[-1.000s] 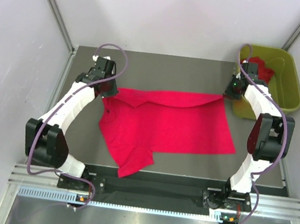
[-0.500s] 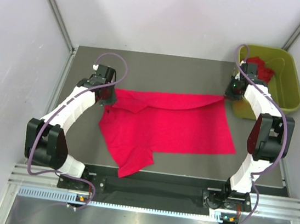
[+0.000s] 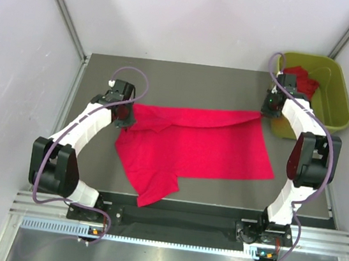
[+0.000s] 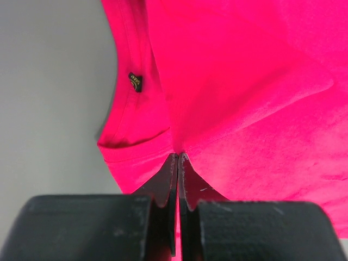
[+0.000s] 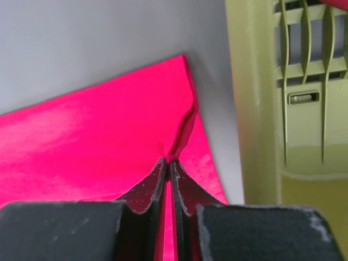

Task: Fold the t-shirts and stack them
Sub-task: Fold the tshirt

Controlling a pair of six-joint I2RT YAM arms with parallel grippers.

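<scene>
Grey table (image 3: 200, 82), spread red t-shirt (image 3: 204, 147), yellow-green basket (image 3: 335, 94) beside right tool (image 5: 167, 161)

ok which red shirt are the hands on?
The shirt on the table: left hand and right hand each pinch its far edge. The other shirt sits bunched in the basket.

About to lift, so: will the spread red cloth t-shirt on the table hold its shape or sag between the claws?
Probably sags: the thin red cloth t-shirt puckers where the right claw pinches its corner. Likely light, since it lies in soft folds near the left claw.
</scene>
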